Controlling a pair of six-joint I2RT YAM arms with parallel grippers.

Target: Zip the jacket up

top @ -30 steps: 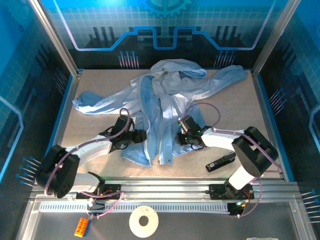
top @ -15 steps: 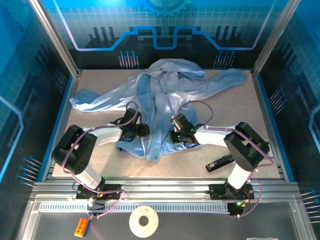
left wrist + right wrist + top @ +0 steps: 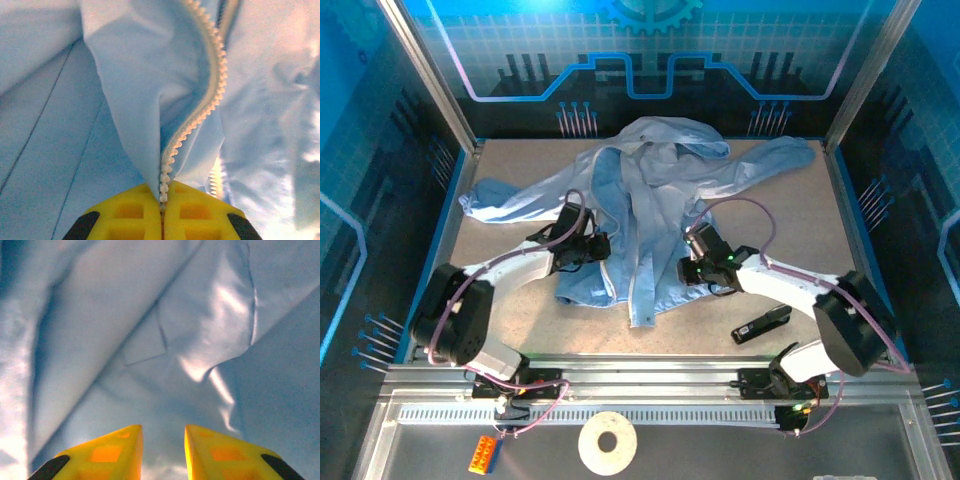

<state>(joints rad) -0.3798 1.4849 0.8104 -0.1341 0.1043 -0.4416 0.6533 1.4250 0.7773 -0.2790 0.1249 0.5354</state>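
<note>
The left claw (image 3: 161,202) has its yellow fingers (image 3: 130,212) pressed together, pinching the pale toothed zipper strip (image 3: 218,75) of the large light blue crinkly fabric jacket (image 3: 655,190). The right claw (image 3: 163,440) is spread, with a gap between its fingers, just over smooth blue cloth on the jacket's right front. The jacket lies crumpled across the speckled beige tabletop (image 3: 800,240), hood at the far side, sleeves reaching left and right, open front hem nearest. A small black bar-shaped object (image 3: 761,325) lies near right, apart from the cloth.
</note>
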